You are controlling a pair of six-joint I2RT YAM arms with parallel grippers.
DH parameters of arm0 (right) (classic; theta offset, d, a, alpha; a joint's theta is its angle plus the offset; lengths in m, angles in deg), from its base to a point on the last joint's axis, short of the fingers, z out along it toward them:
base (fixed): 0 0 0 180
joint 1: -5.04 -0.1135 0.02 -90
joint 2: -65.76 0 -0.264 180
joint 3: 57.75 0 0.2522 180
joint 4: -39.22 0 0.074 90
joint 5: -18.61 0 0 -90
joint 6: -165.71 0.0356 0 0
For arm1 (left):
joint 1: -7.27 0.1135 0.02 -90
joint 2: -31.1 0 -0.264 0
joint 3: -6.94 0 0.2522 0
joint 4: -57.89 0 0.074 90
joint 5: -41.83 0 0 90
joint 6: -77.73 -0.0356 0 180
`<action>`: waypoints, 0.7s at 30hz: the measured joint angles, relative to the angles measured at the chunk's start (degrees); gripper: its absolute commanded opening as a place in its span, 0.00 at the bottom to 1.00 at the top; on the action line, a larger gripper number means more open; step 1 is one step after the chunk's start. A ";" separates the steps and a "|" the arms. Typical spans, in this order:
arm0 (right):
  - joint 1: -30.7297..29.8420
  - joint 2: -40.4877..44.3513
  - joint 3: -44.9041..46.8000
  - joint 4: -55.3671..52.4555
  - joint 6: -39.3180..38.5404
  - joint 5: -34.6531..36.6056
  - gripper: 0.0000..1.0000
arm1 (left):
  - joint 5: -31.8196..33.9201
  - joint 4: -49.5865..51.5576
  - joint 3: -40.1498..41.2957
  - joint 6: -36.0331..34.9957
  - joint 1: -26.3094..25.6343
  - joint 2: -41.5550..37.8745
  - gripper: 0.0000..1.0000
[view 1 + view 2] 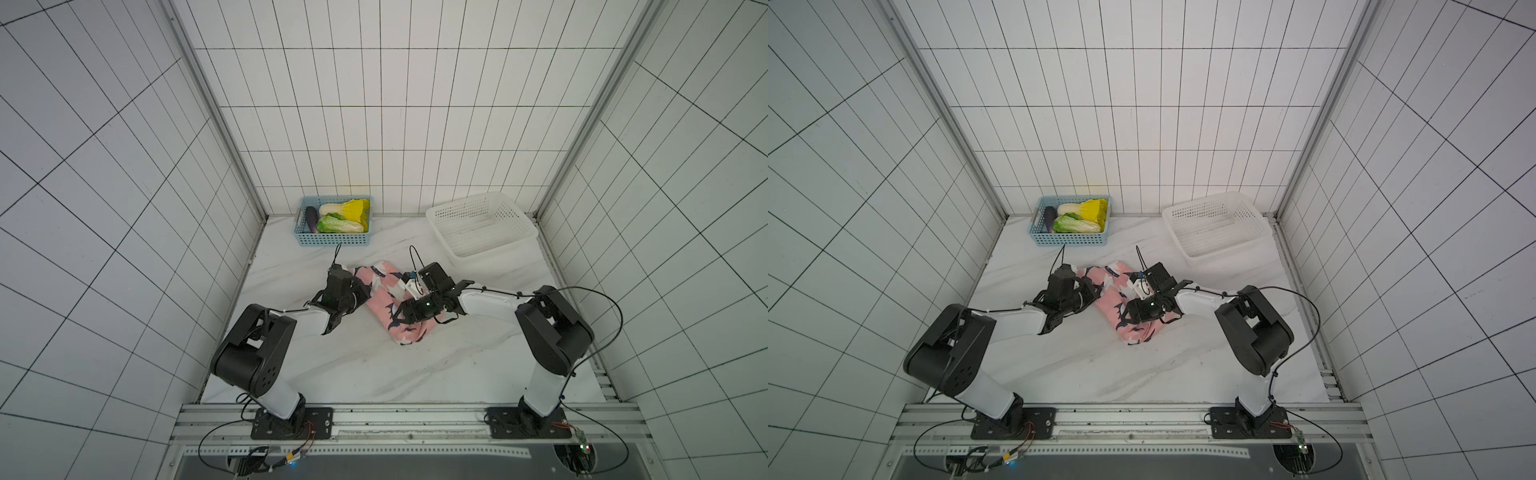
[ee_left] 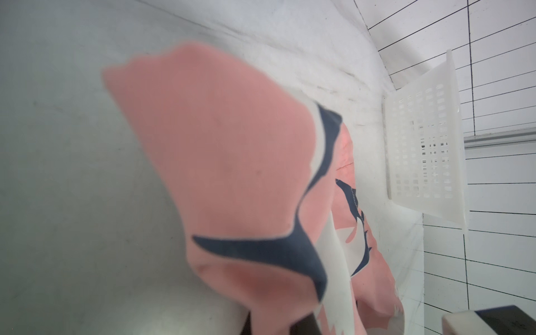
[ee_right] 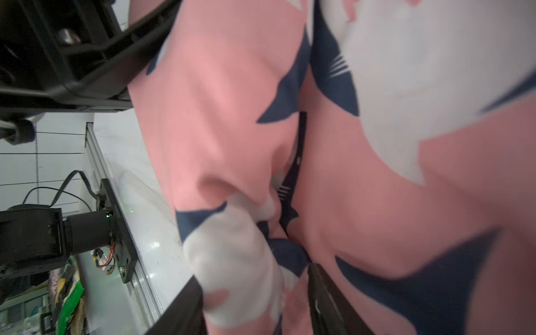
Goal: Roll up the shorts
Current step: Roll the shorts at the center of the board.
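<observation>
The shorts [image 1: 384, 286] are being pinched by the left gripper [image 1: 362, 289]. The right gripper [image 3: 255, 307] is being held spread over a fold. Tension is best being kept even.

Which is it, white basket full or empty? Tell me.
Empty: the white basket shows only its bare perforated floor in both top views.

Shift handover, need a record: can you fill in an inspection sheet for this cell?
Surface: marble table, white with grey veins.
Job's things: shorts crumpled mid-table, not rolled.
Clutter: blue basket of vegetables and an empty white basket, both at the back.
Grippers: left pincer shut on shorts; right pincer jaws apart, cloth between, grip unclear.
Cables: black cables loop at wrists and bases.
Surroundings: white tiled walls on three sides.
</observation>
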 measured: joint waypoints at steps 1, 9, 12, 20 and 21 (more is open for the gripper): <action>-0.57 1.09 -0.50 -2.12 -1.01 3.10 0.68 | 0.66 1.14 -0.13 -0.22 -0.15 -0.46 0.00; -12.13 5.18 -6.01 -11.85 -10.43 25.53 0.81 | 5.42 10.82 -0.63 -1.22 -0.72 -2.58 0.00; -15.82 5.22 -6.64 -11.30 -13.40 28.30 0.85 | 6.19 12.74 -0.85 -1.18 -0.81 -2.71 0.00; -21.75 -0.72 -11.56 -9.46 -18.18 32.52 0.80 | 6.78 15.26 -1.86 -0.72 -1.53 -2.75 0.00; -22.23 -1.84 -11.85 -9.18 -18.64 33.51 0.79 | 6.78 15.45 -1.88 -0.55 -1.53 -2.75 0.00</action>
